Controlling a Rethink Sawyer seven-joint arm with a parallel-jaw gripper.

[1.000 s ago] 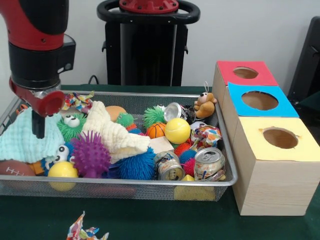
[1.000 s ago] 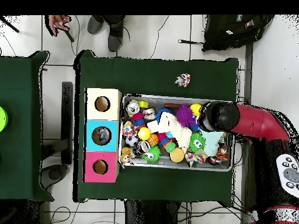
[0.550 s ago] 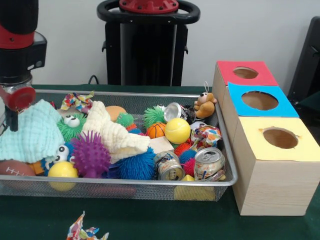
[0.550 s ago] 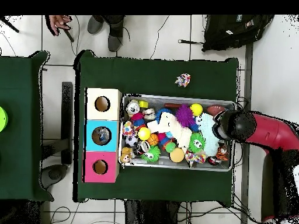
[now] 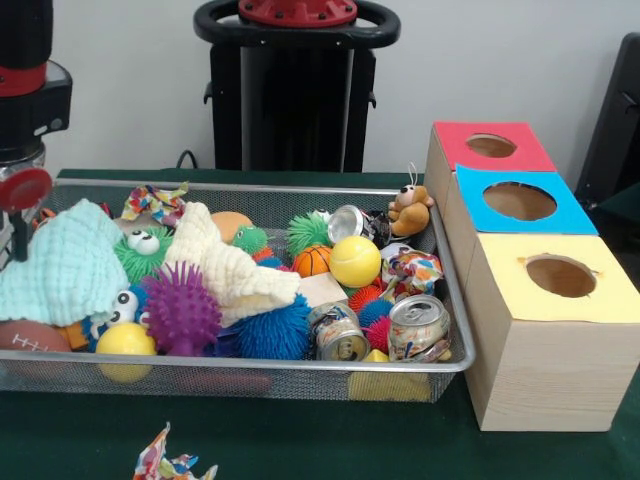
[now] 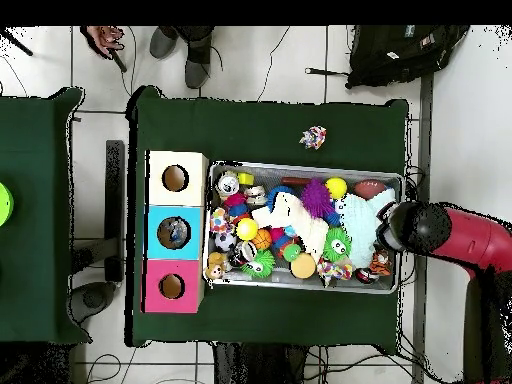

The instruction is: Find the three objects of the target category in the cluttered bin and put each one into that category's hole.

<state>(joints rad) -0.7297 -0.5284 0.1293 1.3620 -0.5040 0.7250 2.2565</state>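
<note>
Hanging at the wire bin (image 5: 300, 372)'s end, the gripper (image 5: 18, 225) shows too little to tell its finger state. Beside it lies the mint cloth (image 5: 60, 268); crushed cans (image 5: 418, 328) sit well apart, nearest the yellow-topped box (image 5: 560, 300).

claw (image 5: 18, 215): cut off at left edge | football (image 5: 25, 337): beside cloth (image 5: 62, 270)
</note>
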